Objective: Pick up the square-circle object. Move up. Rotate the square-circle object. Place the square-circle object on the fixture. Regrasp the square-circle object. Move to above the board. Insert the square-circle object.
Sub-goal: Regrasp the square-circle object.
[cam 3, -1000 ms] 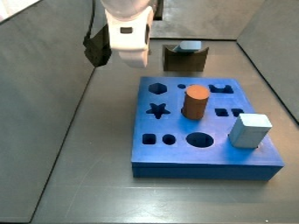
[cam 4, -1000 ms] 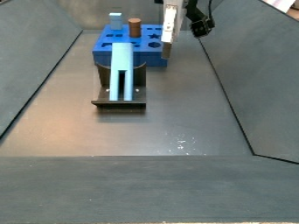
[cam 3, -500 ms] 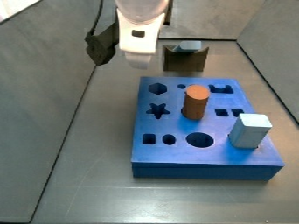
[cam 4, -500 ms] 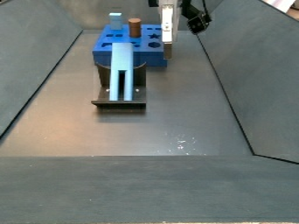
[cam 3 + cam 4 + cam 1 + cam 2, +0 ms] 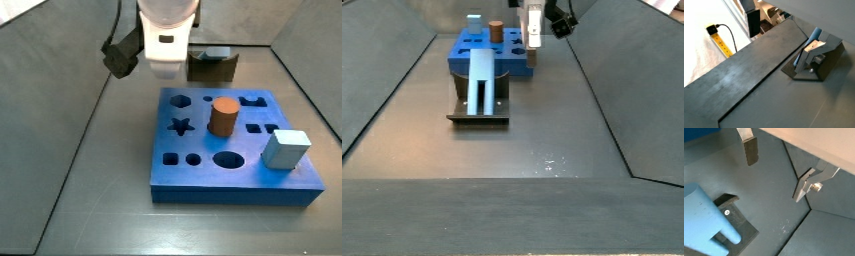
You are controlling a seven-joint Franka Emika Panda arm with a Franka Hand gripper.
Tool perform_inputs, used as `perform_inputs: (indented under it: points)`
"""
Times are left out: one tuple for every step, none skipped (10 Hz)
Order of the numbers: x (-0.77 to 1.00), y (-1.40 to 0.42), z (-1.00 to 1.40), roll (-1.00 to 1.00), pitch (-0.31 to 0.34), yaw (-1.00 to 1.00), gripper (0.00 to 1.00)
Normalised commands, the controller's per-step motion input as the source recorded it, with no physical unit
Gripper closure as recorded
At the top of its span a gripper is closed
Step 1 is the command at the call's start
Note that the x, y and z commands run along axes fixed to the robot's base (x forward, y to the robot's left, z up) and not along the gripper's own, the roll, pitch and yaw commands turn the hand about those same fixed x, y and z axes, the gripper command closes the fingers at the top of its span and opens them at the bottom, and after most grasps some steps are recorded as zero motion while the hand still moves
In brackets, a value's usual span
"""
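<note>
side view shows square-circle object (image 5: 482,78) lying on fixture (image 5: 478,108) near board (image 5: 470,47), gripper (image 5: 777,168) overhead, fingers (image 5: 749,150) spread, nothing held; judged rigid, light, slick: grasp mid-length across flat sides.

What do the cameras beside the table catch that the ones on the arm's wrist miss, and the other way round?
Only the side views show the board, with the orange cylinder and pale cube standing on it. Both kinds show the gripper open and empty, hanging above the floor near the fixture. Both kinds show the fixture with the square-circle object lying on it.
</note>
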Motion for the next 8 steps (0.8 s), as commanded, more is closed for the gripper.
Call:
perform_inputs:
  points:
    - [1.0,-0.02,-0.01,0.0,-0.03,0.12,0.0]
    - [1.0,-0.02,-0.03,0.02,-0.02,0.08,0.0]
    - [1.0,-0.02,-0.03,0.04,-0.018,0.05,0.0]
    - [1.0,-0.02,-0.03,0.07,-0.01,0.02,0.0]
    - [1.0,-0.02,-0.04,0.08,0.004,0.0,0.0]
    - [1.0,-0.01,-0.04,0.09,0.021,-0.01,0.0]
    - [1.0,-0.01,-0.05,0.1,0.044,-0.01,0.0]
    - [1.0,-0.01,-0.05,0.11,0.064,-0.01,0.0]
